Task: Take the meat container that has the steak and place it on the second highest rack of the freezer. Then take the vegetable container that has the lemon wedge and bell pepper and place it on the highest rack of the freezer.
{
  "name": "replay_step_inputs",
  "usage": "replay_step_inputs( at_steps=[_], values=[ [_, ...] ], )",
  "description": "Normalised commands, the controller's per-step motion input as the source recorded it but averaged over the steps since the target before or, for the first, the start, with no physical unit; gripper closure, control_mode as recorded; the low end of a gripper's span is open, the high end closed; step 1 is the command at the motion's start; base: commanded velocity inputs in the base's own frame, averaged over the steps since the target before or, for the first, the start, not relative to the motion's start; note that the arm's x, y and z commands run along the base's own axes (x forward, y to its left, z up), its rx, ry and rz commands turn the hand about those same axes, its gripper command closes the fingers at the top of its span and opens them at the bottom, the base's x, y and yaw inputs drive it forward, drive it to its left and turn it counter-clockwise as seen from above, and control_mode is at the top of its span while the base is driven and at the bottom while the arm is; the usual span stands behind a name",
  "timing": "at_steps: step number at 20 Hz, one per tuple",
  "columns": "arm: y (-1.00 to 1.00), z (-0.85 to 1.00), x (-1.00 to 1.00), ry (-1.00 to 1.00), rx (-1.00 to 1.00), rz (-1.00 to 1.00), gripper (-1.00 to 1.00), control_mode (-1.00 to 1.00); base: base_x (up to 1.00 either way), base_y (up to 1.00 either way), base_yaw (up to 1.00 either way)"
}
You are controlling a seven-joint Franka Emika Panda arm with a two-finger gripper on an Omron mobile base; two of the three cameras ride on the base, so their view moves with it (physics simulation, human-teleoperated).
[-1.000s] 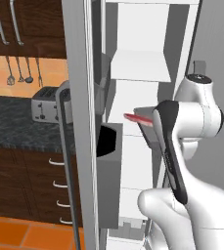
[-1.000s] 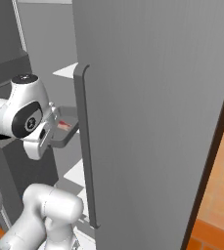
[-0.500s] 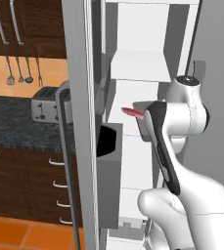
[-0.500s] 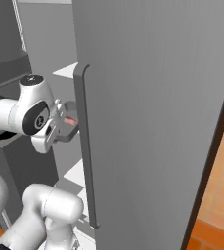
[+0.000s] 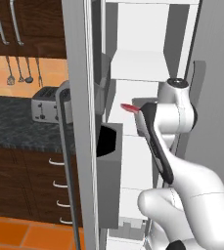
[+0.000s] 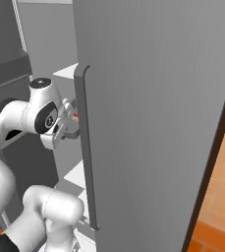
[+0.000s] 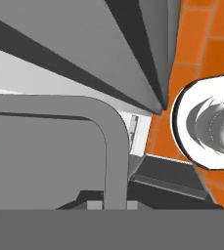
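Observation:
The freezer [image 5: 147, 44] stands open, its white shelves facing me. My arm reaches into it at mid height. The meat container [image 7: 50, 146], a grey tray with a raised rim, lies right under the hand camera, and my gripper [image 7: 108, 205] is shut on that rim. One red end of the steak [image 5: 128, 107] sticks out past the tray's left side, and a red speck of it [image 6: 75, 116] shows beside my gripper [image 6: 69, 124]. The tray hangs below a white shelf [image 5: 135, 66] and above another white shelf [image 5: 125, 128]. The vegetable container is out of view.
The open freezer door [image 5: 81, 146] with its dark bins [image 5: 108, 146] stands close on the left of the arm. Another grey door with a long handle [image 6: 84, 147] stands close on the right. A toaster [image 5: 45, 103] sits on the dark counter beyond.
The arm has carried the container and steak a little up and deeper into the freezer, toward the left. The grip has stayed shut.

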Motion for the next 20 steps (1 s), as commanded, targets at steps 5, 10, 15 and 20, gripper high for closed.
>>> replay_step_inputs(
  at_steps=[5,10,15,20],
  values=[
    [-0.05,-0.4,0.36,0.0,0.0,0.0,1.0,-1.0,0.0,0.0,0.0],
    [0.0,-0.07,0.59,0.0,0.0,-0.02,1.0,-1.0,0.0,0.0,0.0],
    [0.0,-0.01,0.69,0.0,0.0,-0.07,1.0,-1.0,0.0,0.0,0.0],
    [0.0,-0.27,0.27,-0.14,0.0,-0.03,1.0,-1.0,0.0,0.0,0.0]
  ],
)
